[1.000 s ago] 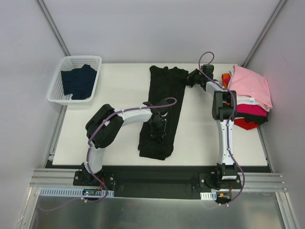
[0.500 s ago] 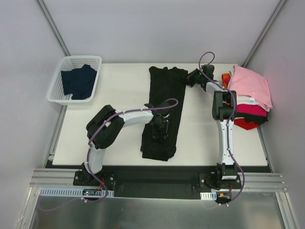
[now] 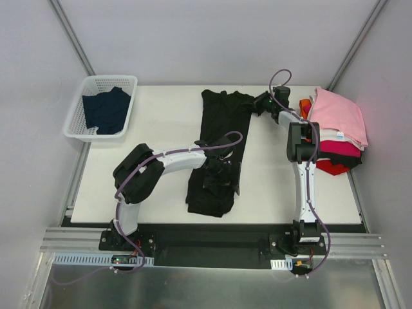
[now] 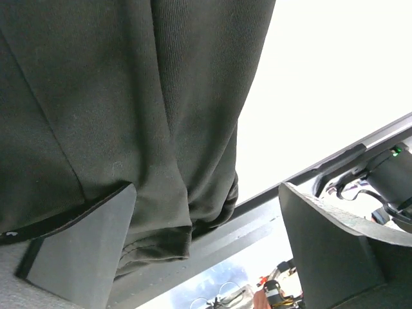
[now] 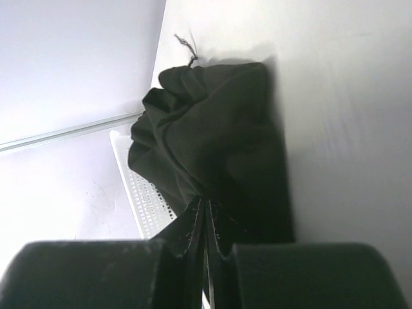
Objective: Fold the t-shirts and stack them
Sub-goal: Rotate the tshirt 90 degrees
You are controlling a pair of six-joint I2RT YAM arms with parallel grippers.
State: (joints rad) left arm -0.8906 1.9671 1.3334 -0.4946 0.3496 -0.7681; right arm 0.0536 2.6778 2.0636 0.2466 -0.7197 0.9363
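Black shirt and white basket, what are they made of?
The black shirt looks like soft matte knit cloth: fine ribs show up close and it bunches into folds. The basket is probably hard white plastic, judging by its stiff lattice walls.

Open tool (image 4: 206,251) over black t-shirt (image 4: 129,109)

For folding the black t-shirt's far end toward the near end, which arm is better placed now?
Probably the right. The right tool is shut on the black t-shirt's far corner, ready to pull it. The left tool stands open over the near half, holding nothing.
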